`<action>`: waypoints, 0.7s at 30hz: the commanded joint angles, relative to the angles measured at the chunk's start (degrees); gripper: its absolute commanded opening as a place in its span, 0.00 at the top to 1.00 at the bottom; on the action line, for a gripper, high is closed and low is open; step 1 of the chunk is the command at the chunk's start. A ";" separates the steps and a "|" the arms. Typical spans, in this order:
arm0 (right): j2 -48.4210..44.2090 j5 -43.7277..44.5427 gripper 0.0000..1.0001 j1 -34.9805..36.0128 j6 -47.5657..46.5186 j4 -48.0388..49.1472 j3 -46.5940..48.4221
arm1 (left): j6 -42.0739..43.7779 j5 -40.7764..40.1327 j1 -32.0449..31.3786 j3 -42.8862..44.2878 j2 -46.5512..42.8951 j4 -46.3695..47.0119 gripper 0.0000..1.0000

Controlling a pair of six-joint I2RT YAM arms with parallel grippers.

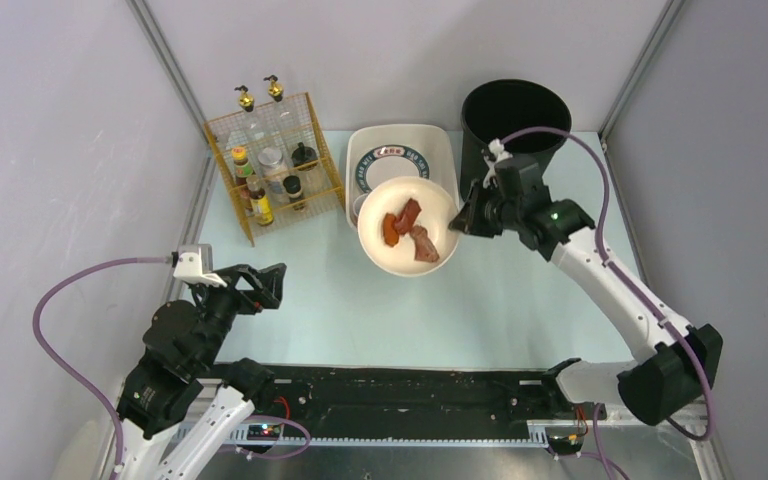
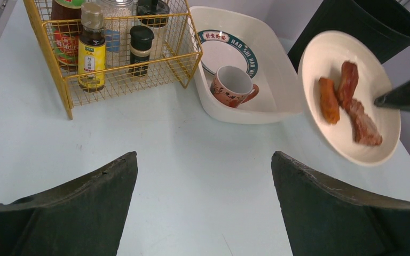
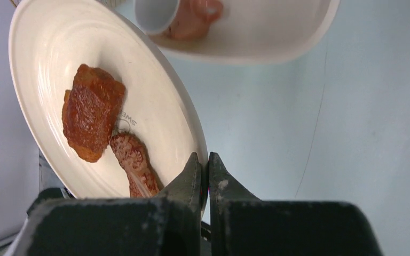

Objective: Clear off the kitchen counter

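Now the plate (image 1: 385,255) is pinched by the right gripper (image 3: 203,168) beside the bin (image 1: 472,150); it is best tipped slowly so meat (image 1: 412,232) drops in. The left gripper (image 2: 204,160) is spread wide.

Back panel (image 1: 400,50) pale grey, evenly lit. Aluminium posts (image 1: 172,70) at both its ends; matching side panels (image 1: 50,150) beyond.

Robotics lab, staged as a kitchen: a left arm (image 1: 185,345) and a right arm (image 1: 610,280) stand at a pale mint counter (image 1: 480,310) fenced by aluminium rails (image 1: 172,65) and blank grey panels (image 1: 60,120), dressed with a yellow wire condiment rack (image 2: 160,72), a white basin (image 2: 245,114) of crockery and a black bin (image 1: 516,112).
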 commanded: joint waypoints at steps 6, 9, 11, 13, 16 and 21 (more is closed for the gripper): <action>11.10 -1.86 1.00 -6.96 -2.64 -4.85 21.51 | -0.17 -0.19 -0.03 -0.60 0.27 1.78 0.02; 15.57 -1.66 1.00 -8.55 -2.56 -6.98 29.44 | -0.11 -0.34 -0.03 -0.63 0.13 1.76 0.02; 18.72 -1.38 1.00 -10.00 -2.37 -8.66 34.44 | -0.14 -0.50 -0.11 -0.61 -0.04 1.77 0.02; 21.37 -1.30 1.00 -11.45 -1.88 -9.82 38.76 | -0.14 -0.53 -0.10 -0.60 -0.19 1.79 0.02; 24.98 -1.25 1.00 -13.69 -1.07 -11.03 44.88 | -0.19 -0.39 -0.06 -0.73 -0.25 1.83 0.02; 29.26 -1.24 1.00 -18.31 0.89 -13.36 53.30 | -0.12 -0.13 -0.04 -0.72 -0.01 1.84 0.02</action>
